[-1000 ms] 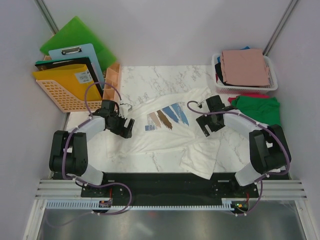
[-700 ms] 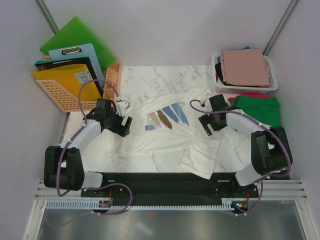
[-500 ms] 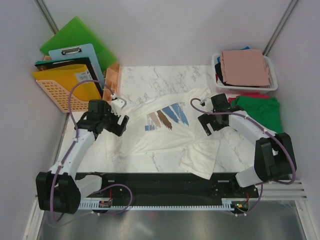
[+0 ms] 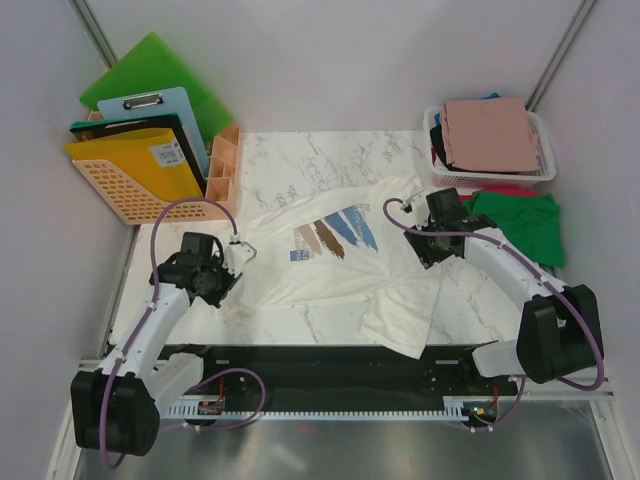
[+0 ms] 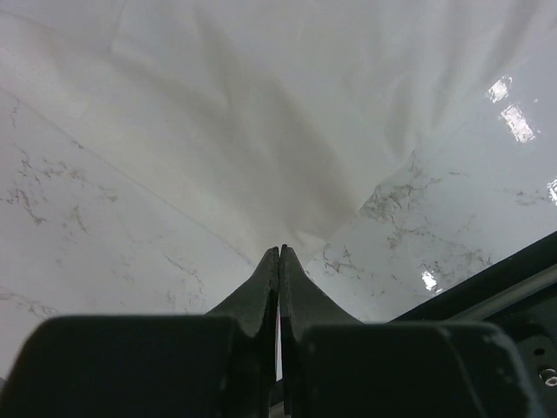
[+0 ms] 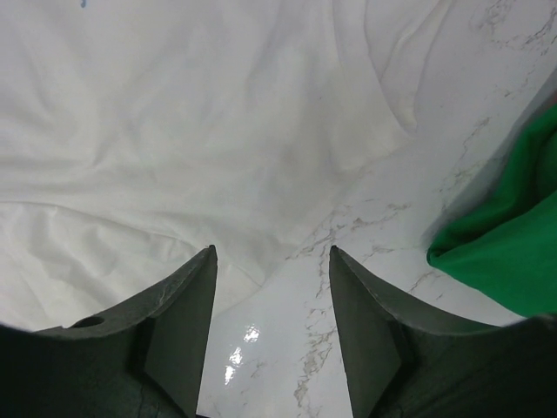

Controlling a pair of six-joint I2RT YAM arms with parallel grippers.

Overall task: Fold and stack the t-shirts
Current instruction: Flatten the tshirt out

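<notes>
A cream-white t-shirt (image 4: 330, 262) with a blue-and-brown print lies crumpled and spread on the marble table (image 4: 330, 150). My left gripper (image 4: 222, 287) is at its near-left corner. In the left wrist view the left gripper (image 5: 278, 249) is shut, and the white cloth (image 5: 261, 131) draws to a point at the tips. My right gripper (image 4: 428, 254) is open at the shirt's right edge. In the right wrist view the right gripper (image 6: 271, 252) straddles bare marble and the hem (image 6: 218, 157). A green t-shirt (image 4: 515, 220) (image 6: 509, 252) lies to the right. A dusty-pink one (image 4: 490, 135) tops the white basket (image 4: 545, 168).
An orange mesh file holder (image 4: 125, 185), a blue clipboard (image 4: 165, 108) and green folder boards (image 4: 150, 70) stand at the far left, with a peach organiser (image 4: 222, 160) beside them. The black base rail (image 4: 320, 362) runs along the near edge. Red cloth (image 4: 500, 190) peeks below the basket.
The left arm has swung out to the near-left corner of the white shirt and its jaws have shut there. The right gripper has risen slightly, and its jaws have narrowed.
</notes>
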